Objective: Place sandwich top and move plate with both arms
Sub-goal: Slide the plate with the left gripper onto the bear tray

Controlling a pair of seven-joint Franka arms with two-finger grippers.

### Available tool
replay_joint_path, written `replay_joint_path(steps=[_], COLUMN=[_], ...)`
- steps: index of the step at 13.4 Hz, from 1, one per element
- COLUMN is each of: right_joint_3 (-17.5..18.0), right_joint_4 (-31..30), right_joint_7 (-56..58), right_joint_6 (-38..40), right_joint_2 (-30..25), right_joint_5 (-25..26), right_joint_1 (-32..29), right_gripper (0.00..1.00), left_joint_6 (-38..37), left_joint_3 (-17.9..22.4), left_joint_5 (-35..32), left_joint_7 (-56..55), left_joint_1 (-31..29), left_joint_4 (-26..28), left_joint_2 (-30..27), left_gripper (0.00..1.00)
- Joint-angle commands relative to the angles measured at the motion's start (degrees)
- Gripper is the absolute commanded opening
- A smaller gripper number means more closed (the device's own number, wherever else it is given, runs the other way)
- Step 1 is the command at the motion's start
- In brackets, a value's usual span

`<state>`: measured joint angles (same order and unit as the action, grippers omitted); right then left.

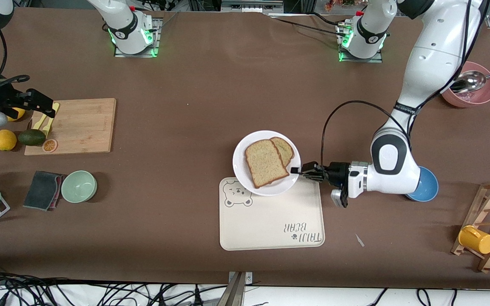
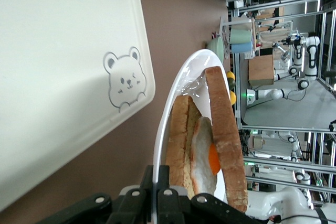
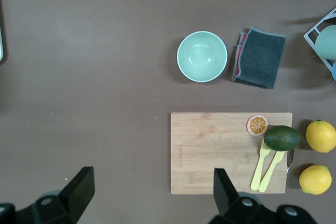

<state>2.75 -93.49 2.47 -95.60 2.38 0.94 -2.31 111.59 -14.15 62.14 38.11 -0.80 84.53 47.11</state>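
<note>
Currently the tray point(image 1: 270, 221) carries a bear drawing and the printed words "TAIJI BEAR". The plate point(image 1: 245, 170) overlaps the tray's edge farther from the front camera. On the plate, the sandwich top point(image 1: 265, 163) leans on a smaller slice point(image 1: 285, 149), with a fried egg point(image 2: 205, 150) between them. The left gripper point(image 1: 296, 171) pinches the plate rim at the left arm's end. The right gripper point(image 1: 53, 111) waits over the cutting board point(image 1: 79, 125), jaws spread. Bare table surrounds the tray.

Speckled sandwich top point(image 1: 264, 163) sits tilted on the stack, on the white plate point(image 1: 245, 170) mid-worktop, toward the front edge, overlapping a cream tray.
</note>
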Motion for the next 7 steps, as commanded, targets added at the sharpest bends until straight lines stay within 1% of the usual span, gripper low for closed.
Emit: replay_joint_path(steps=[1, 2, 4, 5, 7], right_joint_3=[0.06, 0.06, 0.06, 0.06, 0.06], right_joint_4=[0.85, 0.85, 0.85, 0.85, 0.85], right_joint_7=[1.4, 1.4, 1.4, 1.4, 1.4], right_joint_6=[0.33, 0.24, 0.24, 0.24, 0.24], right_joint_2=[-0.01, 0.08, 0.08, 0.08, 0.17], right_joint_5=[-1.03, -0.94, -0.94, -0.94, -0.77], right_joint_1=[-0.5, -0.59, -0.59, -0.59, -0.59], right_gripper=[1.0, 1.0, 1.0, 1.0, 1.0], left_joint_6=[0.03, 0.38, 0.82, 1.87, 4.5], left_joint_3=[1.49, 1.58, 2.02, 2.72, 2.81], left_joint_5=[2.11, 3.85, 8.07, 8.44, 8.44], left_joint_7=[-1.54, -1.81, -1.9, -1.9, -1.02], left_joint_1=[0.19, -0.42, -0.6, -0.51, 0.1], left_joint_4=[-9.62, -12.26, -14.04, -14.57, -14.75], left_joint_2=[6.92, 8.94, 10.54, 10.81, 11.77], left_gripper=[0.0, 0.0, 0.0, 0.0, 0.0])
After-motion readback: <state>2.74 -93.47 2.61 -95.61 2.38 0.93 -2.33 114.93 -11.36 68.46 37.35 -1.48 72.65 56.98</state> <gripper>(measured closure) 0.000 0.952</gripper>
